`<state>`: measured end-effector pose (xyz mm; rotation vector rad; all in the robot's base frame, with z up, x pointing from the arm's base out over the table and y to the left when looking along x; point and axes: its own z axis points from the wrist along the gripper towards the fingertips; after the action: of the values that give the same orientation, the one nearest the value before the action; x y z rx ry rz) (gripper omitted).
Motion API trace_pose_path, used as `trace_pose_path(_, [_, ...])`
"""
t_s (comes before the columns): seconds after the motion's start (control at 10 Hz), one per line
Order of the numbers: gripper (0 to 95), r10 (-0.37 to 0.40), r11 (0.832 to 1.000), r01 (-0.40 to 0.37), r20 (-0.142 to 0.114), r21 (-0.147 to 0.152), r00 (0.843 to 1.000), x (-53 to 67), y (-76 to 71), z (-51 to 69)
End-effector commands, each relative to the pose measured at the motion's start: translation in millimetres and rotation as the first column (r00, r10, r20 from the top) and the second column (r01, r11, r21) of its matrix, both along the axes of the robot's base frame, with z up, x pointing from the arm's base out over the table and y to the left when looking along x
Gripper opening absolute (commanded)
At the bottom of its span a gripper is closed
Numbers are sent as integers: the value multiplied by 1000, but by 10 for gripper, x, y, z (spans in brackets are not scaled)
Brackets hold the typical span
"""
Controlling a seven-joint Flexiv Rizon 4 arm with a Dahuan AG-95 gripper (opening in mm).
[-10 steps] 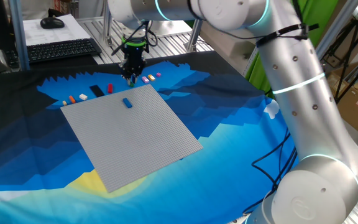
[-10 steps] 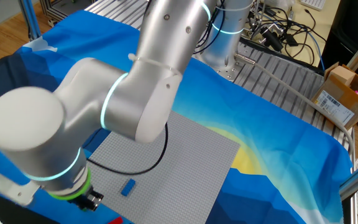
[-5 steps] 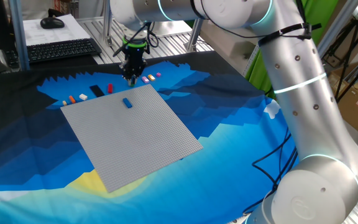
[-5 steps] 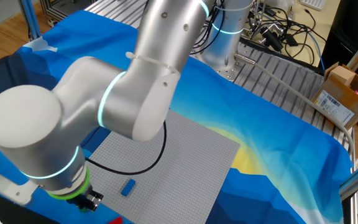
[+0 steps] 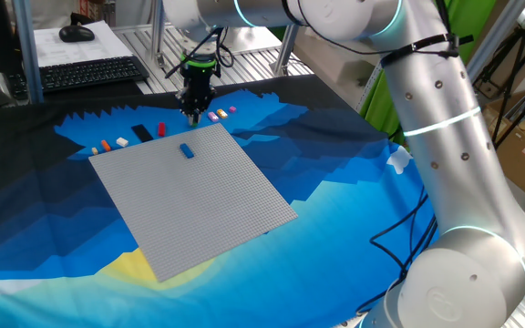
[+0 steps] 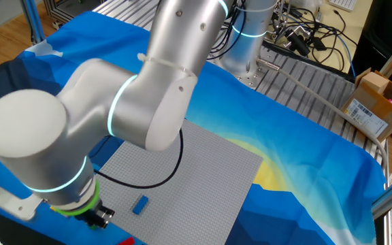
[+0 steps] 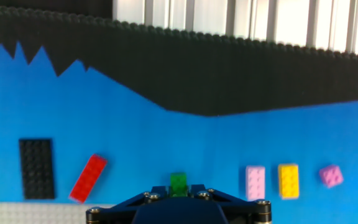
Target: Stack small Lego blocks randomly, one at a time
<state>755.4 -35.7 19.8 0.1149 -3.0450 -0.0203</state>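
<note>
At the far edge of the grey baseplate (image 5: 192,194) we see the gripper (image 5: 192,117) pointing down, its fingers closed on a small green block (image 7: 178,184). A blue block (image 5: 187,150) sits on the baseplate near its far corner. Red (image 7: 88,178), pink (image 7: 255,182) and yellow (image 7: 288,180) blocks lie on the blue cloth (image 7: 166,143) beside it.

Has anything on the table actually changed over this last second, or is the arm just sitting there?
Barely anything visibly changed. The gripper hangs over the same spot by the baseplate's far edge. In the hand view a green block shows at its fingers. The blue block on the plate and the loose blocks beside it lie where they were.
</note>
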Motion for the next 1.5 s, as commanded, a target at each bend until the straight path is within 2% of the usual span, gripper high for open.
trace_pose_path(0.1, [0,-27,1000,27,-3,3,1000,-139,75,53])
trace_pose_path(0.3, [0,-56,998,56,3,-5,998,-375,214,117])
trace_pose_path(0.6, [0,-82,997,82,-1,-7,997,-601,397,193])
trace_pose_path(1.0, [0,-108,994,108,1,-11,994,-839,510,115])
trace_pose_path(1.2, [0,-124,992,124,4,-15,992,-912,554,79])
trace_pose_path(1.5, [0,-127,992,127,10,-14,992,-904,590,39])
